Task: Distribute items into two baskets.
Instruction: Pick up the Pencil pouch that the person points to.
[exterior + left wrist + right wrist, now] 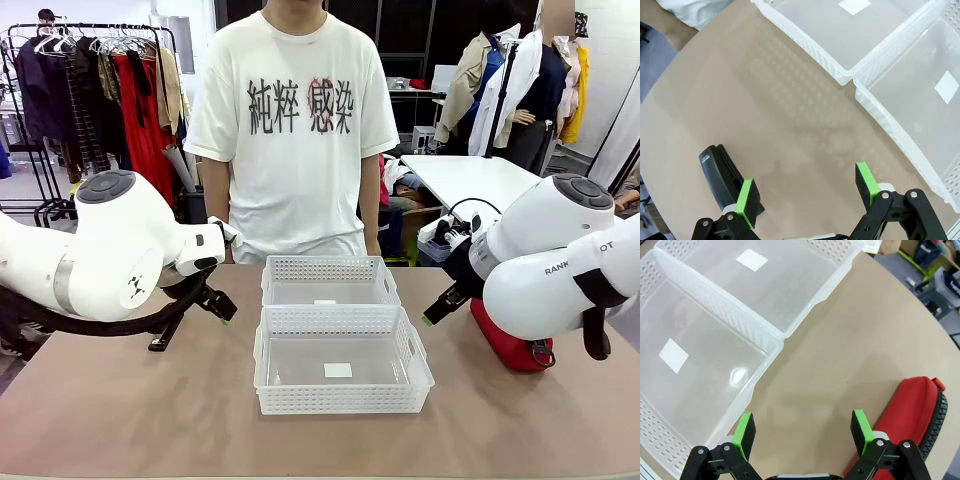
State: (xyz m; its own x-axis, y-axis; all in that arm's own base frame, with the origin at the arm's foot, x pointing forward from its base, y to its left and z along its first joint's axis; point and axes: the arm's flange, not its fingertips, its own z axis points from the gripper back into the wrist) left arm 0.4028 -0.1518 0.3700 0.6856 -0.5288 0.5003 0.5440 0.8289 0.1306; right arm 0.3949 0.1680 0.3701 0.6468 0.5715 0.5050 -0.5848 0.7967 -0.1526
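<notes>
Nearest us on the table (150,420) sits the near basket (345,405), touching the far basket (330,270) behind it. Left of them our left gripper (807,192) hangs wide open, the black stapler (720,172) just beside one finger. On the right, our right gripper (802,432) gapes beside the red pouch (910,410). A person (295,130) stands beyond.

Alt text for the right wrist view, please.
The open right gripper hovers over the tan table, green pads apart with nothing between them. A red pouch lies at lower right, partly behind one finger. Two empty white baskets sit side by side at upper left.
</notes>
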